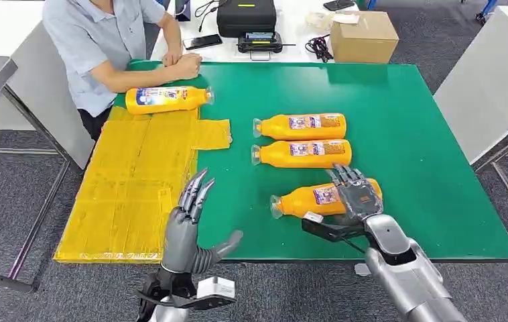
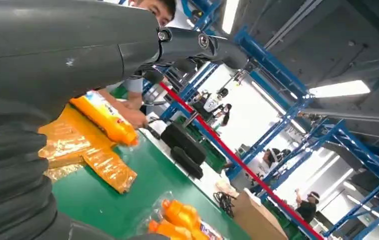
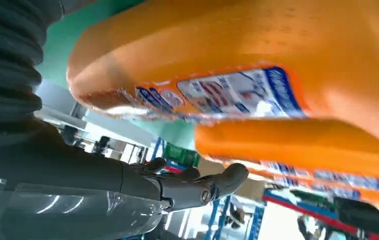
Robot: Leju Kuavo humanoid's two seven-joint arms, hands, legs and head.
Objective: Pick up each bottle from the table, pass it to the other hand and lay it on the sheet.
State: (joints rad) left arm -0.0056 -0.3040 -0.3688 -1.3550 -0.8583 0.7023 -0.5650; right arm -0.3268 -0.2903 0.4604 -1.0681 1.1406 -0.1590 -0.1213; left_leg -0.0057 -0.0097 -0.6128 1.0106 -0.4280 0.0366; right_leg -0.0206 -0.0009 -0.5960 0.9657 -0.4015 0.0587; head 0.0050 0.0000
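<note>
Green tabletop [image 1: 405,134] with a yellow sheet and four orange bottles on it.

My right hand [image 1: 355,194] hovers over the nearest bottle [image 1: 308,200], which lies on its side on the bare green with its cap pointing toward my left hand [image 1: 194,221]. Just beyond my right hand lie two more bottles side by side, the middle bottle [image 1: 301,153] and the far bottle [image 1: 299,126], caps the same way. The yellow sheet [image 1: 137,174] covers the tabletop's edge under and beyond my raised left hand; a fourth bottle [image 1: 167,98] lies across its far end, well beyond that hand.
</note>
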